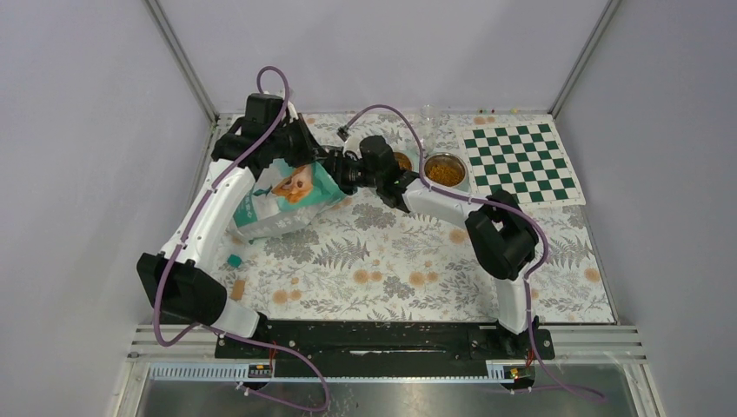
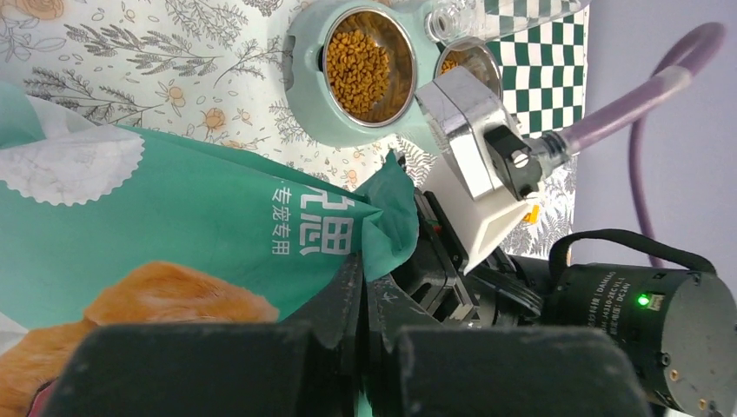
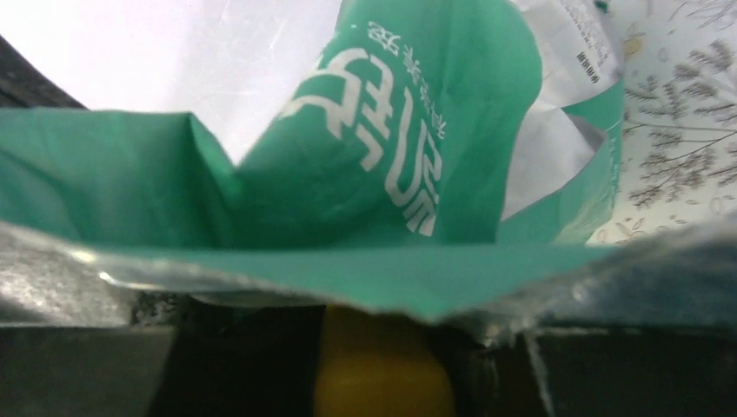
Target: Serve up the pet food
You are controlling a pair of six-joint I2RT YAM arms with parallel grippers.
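Observation:
The pet food (image 2: 356,65) is brown kibble heaped in a steel bowl set in a mint feeder (image 2: 304,104); a second bowl (image 2: 463,61) beside it also holds some. From above, the kibble (image 1: 445,173) sits at the back right. My left gripper (image 2: 365,291) is shut on the top edge of the teal bag (image 2: 200,217), holding its mouth up. My right gripper (image 3: 374,339) is pushed into the mouth of the bag (image 3: 348,174), shut on a yellow scoop (image 3: 387,382). The scoop's bowl and the bag's contents are hidden.
A green and white chessboard mat (image 1: 520,162) lies at the back right, next to the feeder. A clear plastic bottle (image 1: 428,122) stands behind the bowls. A small teal piece (image 1: 234,260) lies on the floral cloth near the left arm.

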